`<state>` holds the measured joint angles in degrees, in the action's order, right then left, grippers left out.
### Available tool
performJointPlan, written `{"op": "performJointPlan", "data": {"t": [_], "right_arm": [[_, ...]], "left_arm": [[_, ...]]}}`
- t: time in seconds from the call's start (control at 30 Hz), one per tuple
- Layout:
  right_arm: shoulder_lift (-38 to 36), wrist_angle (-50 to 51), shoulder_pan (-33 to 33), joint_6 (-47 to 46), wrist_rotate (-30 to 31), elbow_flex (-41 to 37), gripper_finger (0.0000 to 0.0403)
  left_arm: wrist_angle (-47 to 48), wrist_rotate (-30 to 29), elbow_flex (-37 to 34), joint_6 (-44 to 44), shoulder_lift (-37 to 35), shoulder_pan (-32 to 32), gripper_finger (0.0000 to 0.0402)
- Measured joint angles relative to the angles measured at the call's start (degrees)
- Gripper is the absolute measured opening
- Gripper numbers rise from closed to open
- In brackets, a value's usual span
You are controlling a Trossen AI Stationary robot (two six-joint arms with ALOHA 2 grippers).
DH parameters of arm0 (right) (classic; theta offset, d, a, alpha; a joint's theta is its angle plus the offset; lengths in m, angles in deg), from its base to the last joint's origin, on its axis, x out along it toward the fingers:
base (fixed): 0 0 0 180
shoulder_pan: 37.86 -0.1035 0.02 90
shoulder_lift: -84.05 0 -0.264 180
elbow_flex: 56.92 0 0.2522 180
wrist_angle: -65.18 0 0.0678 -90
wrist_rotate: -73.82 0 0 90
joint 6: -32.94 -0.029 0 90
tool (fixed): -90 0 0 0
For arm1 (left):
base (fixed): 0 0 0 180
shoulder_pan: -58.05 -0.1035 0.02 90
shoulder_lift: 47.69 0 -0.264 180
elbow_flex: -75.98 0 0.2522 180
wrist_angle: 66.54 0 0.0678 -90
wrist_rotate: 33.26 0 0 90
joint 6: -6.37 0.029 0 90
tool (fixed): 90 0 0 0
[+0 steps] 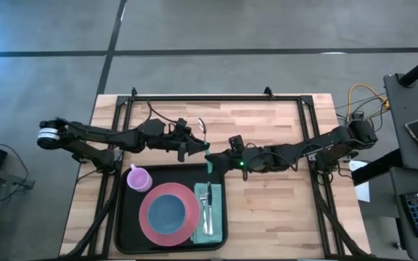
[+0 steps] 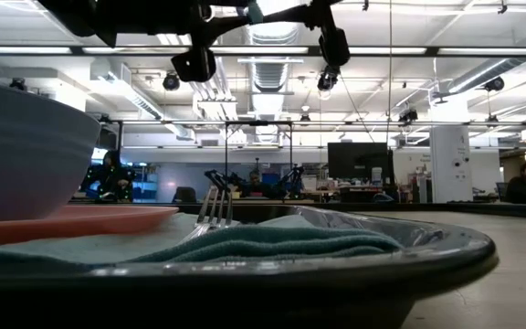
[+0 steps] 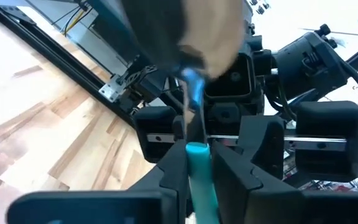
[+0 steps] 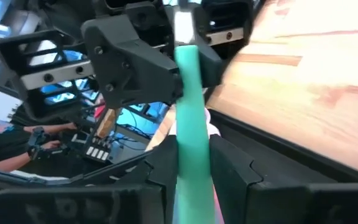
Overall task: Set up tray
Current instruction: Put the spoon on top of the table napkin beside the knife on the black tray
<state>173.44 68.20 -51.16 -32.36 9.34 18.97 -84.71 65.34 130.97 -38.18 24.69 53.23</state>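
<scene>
**Spoon handover above the tray**

The tray (image 1: 122, 233) lies at the near table edge, holding plate (image 1: 169, 213), cup (image 1: 138, 178), napkin (image 1: 209, 217) and fork (image 1: 204, 204). Just beyond its far rim, both grippers meet on one spoon (image 1: 202, 134): left gripper (image 1: 194, 148) and right gripper (image 1: 215, 161) each clamp the teal handle. Judged step: handover. Next, one releases.

Wrist views confirm both grips; the high and left wrist views show the bowl.

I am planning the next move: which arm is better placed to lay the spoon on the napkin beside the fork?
Probably right: the right gripper holds the spoon by its green handle end, nearest the napkin; the left gripper holds it nearer the metal part.
</scene>
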Motion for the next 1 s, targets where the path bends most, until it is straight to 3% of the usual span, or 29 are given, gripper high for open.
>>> {"op": "performJointPlan", "data": {"t": [0.33,0.57,0.77,1.0], "right_arm": [[-0.1,11.0,-0.6,-11.4,-0.7,0.2,0.0144],[-0.1,10.8,-2.2,-10.9,3.1,0.3,0.0172],[-0.1,13.4,-3.4,-8.2,7.4,0.3,0.0173],[-0.1,15.6,-3.7,-3.1,13.2,0.3,0.0173]], "left_arm": [[8.2,-4.6,-0.1,1.0,0.0,-0.2,0.0035],[13.5,-10.8,-0.1,-7.0,0.0,-0.2,0.0035],[15.0,-11.8,2.6,-17.1,0.1,-1.1,0.0035],[24.5,-12.4,8.1,-16.9,0.6,-1.2,0.0035]]}}
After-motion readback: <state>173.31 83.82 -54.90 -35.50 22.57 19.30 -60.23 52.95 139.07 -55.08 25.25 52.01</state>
